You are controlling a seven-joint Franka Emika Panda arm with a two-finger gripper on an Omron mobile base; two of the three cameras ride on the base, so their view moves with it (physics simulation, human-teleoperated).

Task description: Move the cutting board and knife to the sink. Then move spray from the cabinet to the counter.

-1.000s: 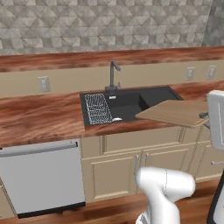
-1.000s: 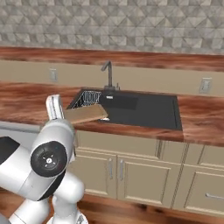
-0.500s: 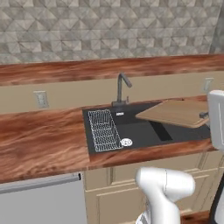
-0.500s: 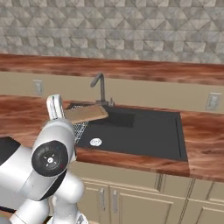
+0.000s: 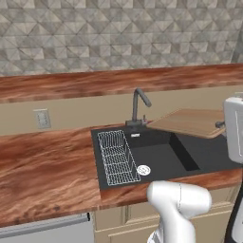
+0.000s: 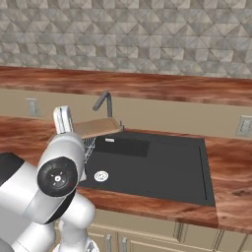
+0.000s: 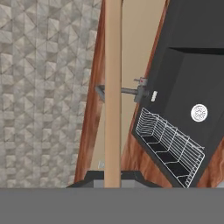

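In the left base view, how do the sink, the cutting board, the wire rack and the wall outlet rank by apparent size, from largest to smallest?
1. The sink, clearly largest.
2. The cutting board and the wire rack look roughly alike; the board is held up, nearer the camera, so I leave these unranked.
3. The wall outlet, smallest.

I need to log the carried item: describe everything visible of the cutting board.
The cutting board is a thin, flat rectangle of light tan wood with a slightly darker rim. It hangs roughly level above the right part of the black sink, near the faucet, touching neither. The hand view shows it edge-on, clamped in the shut end effector.
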